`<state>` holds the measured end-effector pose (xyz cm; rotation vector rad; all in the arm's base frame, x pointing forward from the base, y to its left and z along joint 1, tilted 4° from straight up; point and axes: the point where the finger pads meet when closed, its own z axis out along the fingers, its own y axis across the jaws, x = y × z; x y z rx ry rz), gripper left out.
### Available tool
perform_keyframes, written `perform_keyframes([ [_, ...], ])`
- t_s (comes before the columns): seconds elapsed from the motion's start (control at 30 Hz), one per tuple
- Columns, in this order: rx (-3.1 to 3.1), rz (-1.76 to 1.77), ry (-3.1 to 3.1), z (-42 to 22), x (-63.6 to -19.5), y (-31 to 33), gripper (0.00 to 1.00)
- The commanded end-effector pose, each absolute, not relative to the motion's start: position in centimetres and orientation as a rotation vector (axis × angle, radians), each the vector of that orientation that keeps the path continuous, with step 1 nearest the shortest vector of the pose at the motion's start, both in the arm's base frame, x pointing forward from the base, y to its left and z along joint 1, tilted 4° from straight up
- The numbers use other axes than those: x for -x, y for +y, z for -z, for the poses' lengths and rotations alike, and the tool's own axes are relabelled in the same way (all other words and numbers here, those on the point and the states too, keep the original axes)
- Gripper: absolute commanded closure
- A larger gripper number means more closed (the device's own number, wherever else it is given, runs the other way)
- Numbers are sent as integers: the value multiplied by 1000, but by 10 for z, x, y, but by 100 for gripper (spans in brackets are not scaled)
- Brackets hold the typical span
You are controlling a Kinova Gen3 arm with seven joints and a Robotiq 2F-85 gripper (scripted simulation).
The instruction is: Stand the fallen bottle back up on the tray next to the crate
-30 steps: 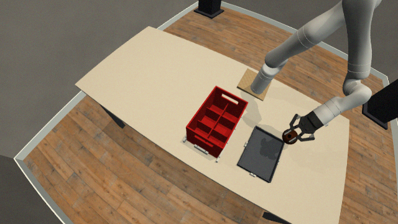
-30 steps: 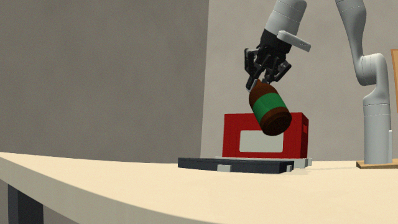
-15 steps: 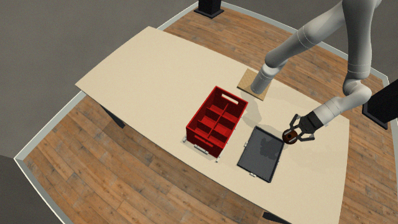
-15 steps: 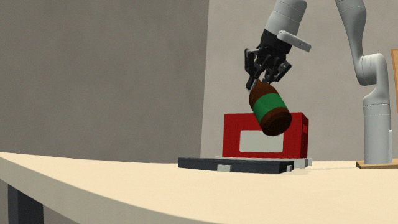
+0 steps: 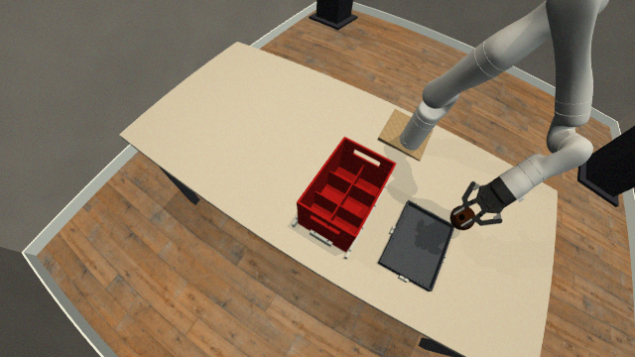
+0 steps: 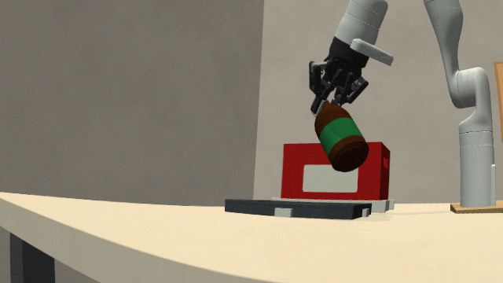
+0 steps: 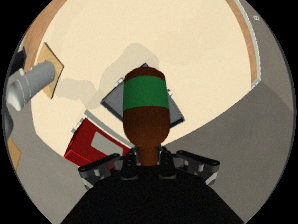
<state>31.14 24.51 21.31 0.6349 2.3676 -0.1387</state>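
Wooden planks make the floor around the pale desk. From the top view, the hand is over the desk, beside one corner of the dark tray. The red crate stands farther from the hand, on the other side of the tray. Below the fingers is the brown bottle, seen almost along its length.

In the exterior view, the hand is closed on the neck of the bottle, which hangs in the air under it, tilted, with its base down and to one side. I judge that the lifting is done and the step in hand is to bring the bottle upright. The next move should turn the wrist until the base is level, carry it above the tray, then lower it softly (a push on the rim could move the tray).

In the wrist view, the bottle extends away from the hand and covers the middle of the tray. The crate is partly hidden behind the fingers. Its far part is cut off from sight, and the exact contact at the neck is difficult to see.

No change in position or tilt shows for the bottle or the gripper between the earlier top and exterior pictures and the present ones. Any movement across that second is too small to make out, and no earlier wrist picture is at hand for comparison.
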Motion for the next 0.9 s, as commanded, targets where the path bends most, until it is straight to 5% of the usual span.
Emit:
perform_keyframes([
  [0.0, -635, 137, 2367, -214, -312, 245, 100],
  [0.87, -626, 160, 2316, -212, -311, 244, 100],
])
